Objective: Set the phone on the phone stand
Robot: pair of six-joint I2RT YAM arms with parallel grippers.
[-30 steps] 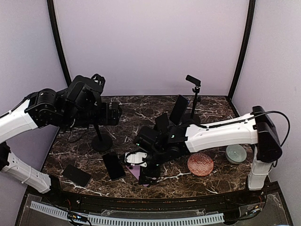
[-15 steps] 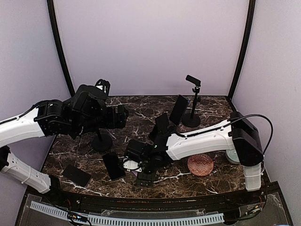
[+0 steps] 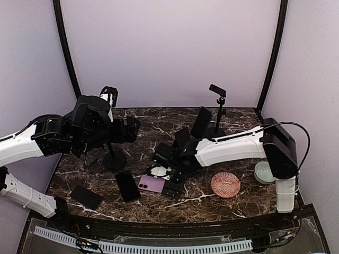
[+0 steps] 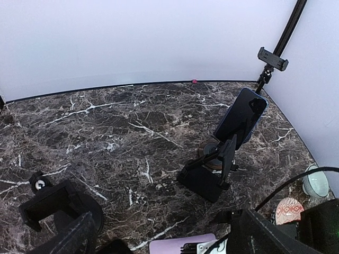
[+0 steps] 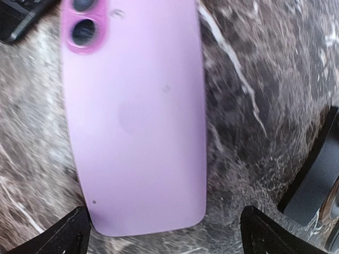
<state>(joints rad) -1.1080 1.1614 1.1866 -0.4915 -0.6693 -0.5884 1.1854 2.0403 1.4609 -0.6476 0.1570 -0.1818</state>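
Lying flat and back-up on the dark marble table (image 3: 151,127), the phone (image 5: 135,116) showed a plain lilac shell with rounded corners and two dark lenses set in a deeper pink oval at one corner. From above it sat near the front of the table, just beside a black phone (image 3: 128,186) on its left. The right gripper (image 5: 164,233) hung low over it with its fingers (image 5: 74,233) spread apart, the end of the phone away from the lenses between them; whether they touched it could not be told. A small black phone stand (image 3: 183,138) stood just behind that arm. The left gripper (image 4: 164,246) was raised over the left of the table, its fingers apart and holding nothing.
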